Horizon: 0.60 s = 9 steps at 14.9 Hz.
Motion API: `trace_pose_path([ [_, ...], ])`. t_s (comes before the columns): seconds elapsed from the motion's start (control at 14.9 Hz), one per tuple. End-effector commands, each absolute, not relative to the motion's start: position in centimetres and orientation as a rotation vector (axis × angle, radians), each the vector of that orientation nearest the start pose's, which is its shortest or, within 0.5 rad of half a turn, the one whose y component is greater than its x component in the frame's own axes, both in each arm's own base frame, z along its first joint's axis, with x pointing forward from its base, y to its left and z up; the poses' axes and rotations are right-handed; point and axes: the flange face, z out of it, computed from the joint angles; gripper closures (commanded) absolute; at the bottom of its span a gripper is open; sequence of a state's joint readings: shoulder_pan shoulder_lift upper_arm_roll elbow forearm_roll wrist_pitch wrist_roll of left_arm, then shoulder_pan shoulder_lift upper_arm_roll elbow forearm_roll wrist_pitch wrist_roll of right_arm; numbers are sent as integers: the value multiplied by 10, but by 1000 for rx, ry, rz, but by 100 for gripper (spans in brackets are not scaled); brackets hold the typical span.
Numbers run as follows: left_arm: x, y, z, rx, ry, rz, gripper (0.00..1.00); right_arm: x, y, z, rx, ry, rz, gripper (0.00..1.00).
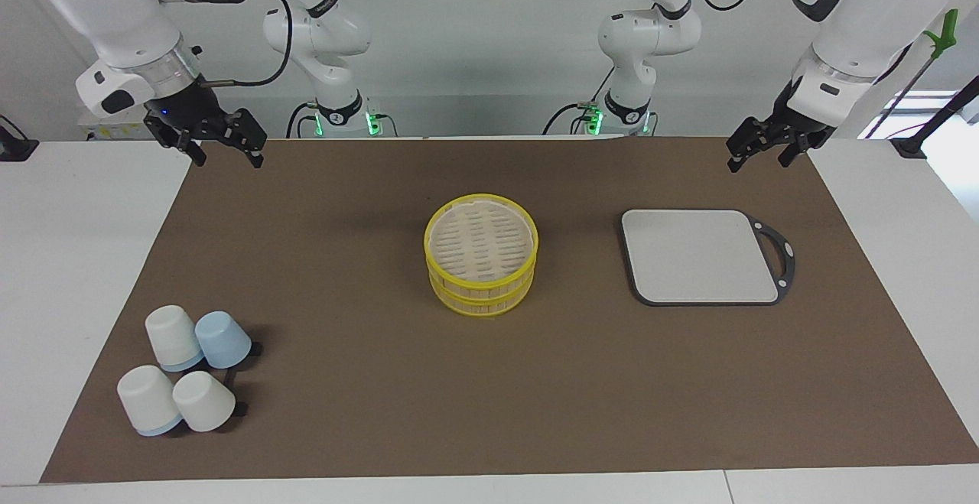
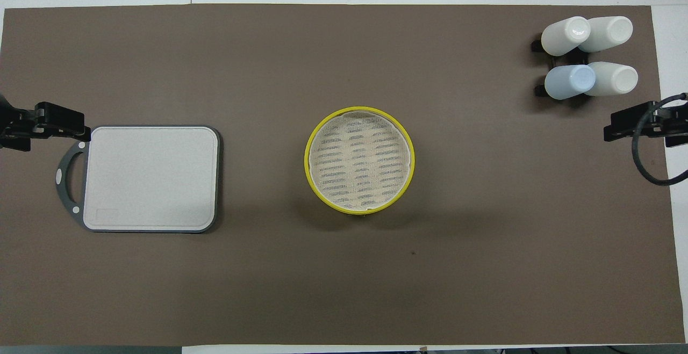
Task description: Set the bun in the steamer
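The steamer stands mid-table, two yellow-rimmed tiers stacked. Its pale slatted floor shows from above with nothing on it. The bun is out of view in both views. My right gripper hangs open and empty over the mat's edge at the right arm's end. My left gripper waits open and empty over the mat's edge at the left arm's end, above the board's handle.
A flat grey board with a black handle lies toward the left arm's end. Several upturned white and blue cups cluster at the right arm's end, farther from the robots than the steamer. A brown mat covers the table.
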<state>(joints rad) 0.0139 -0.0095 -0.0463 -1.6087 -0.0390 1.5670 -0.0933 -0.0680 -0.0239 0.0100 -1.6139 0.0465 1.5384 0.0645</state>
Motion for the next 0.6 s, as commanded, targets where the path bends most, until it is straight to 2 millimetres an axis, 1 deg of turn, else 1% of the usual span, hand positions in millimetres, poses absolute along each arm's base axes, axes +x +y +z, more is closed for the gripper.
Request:
trace_pose_path([
  [0.0, 549, -18, 610, -3147, -94, 47, 0, 535, -37, 615, -3112, 186, 74, 0],
  [0.13, 550, -18, 611, -3147, -94, 39, 0, 537, -42, 617, -3156, 184, 37, 0],
  [0.33, 550, -18, 611, -3147, -94, 37, 0, 544, -45, 620, -3165, 137, -32, 0],
  [0.54, 550, -19, 611, -3147, -90, 37, 0, 544, -44, 620, -3161, 139, -38, 0],
])
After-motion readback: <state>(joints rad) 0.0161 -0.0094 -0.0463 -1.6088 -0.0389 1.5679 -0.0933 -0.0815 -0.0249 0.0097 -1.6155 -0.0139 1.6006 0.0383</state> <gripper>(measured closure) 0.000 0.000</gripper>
